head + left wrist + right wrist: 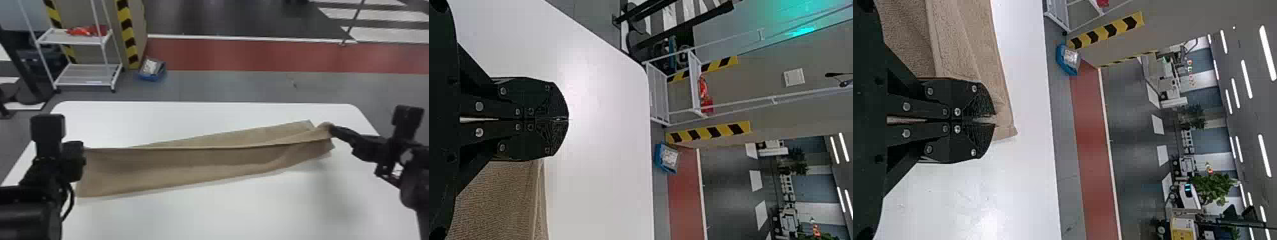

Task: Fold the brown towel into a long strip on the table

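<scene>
The left arm [28,207] looms closest, its left gripper [75,161] by the brown towel [191,166]'s left end, pinched closed, nothing visible between. At the towel's right end, the right gripper [333,130] is clamped on a bunched fold. Around that long, partly doubled towel spreads the white table [223,213].

Towel [191,166] of matt cloth, finely rough, table [223,213] smooth and white, softly glossy toward its far left corner, left gripper [75,161] and right gripper [333,130] matt black, bolt heads [906,133] shiny metal.
</scene>
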